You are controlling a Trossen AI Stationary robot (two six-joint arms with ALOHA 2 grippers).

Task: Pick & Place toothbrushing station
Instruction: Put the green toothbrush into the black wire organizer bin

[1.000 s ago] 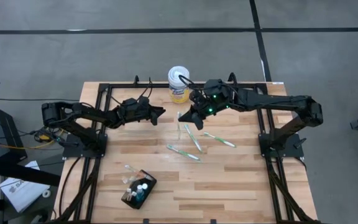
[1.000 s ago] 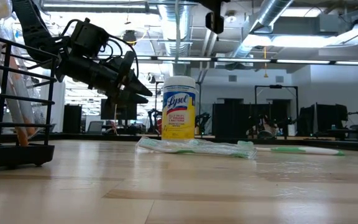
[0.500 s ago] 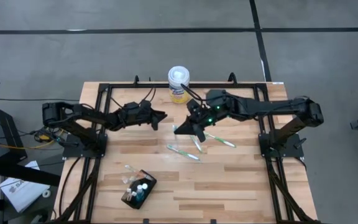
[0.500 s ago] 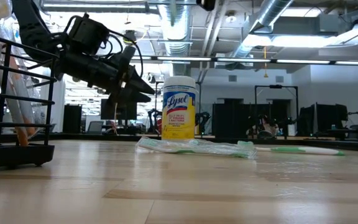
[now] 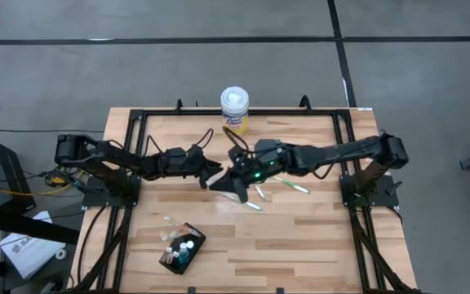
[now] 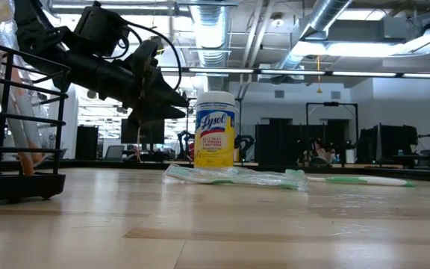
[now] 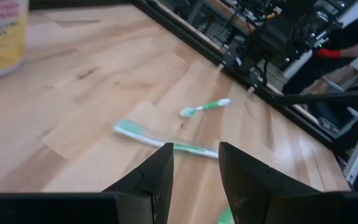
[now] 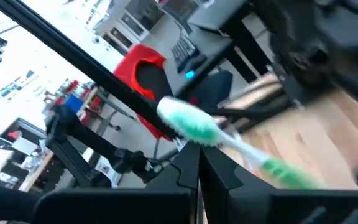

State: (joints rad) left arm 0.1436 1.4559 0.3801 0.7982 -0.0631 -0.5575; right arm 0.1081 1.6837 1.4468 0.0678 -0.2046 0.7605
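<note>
Two grippers mid-table | right gripper (image 5: 221, 184) clenched on green toothbrush (image 8: 219, 138), shifted leftward since earlier | left gripper (image 5: 215, 170) parted, empty, advanced toward centre | toothbrushing station (image 5: 182, 248) near front edge, unmoved.

A light wooden plank table (image 5: 300, 237) is bordered by a black metal frame (image 5: 137, 114). At its far edge, a white-lidded, yellow-labelled Lysol wipes canister (image 5: 234, 110) is stood upright. Near the middle, green-and-white toothbrushes (image 5: 288, 184) are scattered flat on the boards, one of them wrapped in clear packaging (image 6: 234, 176). Toward the near left corner, the black toothbrushing station (image 5: 182, 249) is set on the wood, with clear wrapped items standing in it and sticking out over its edge.
</note>
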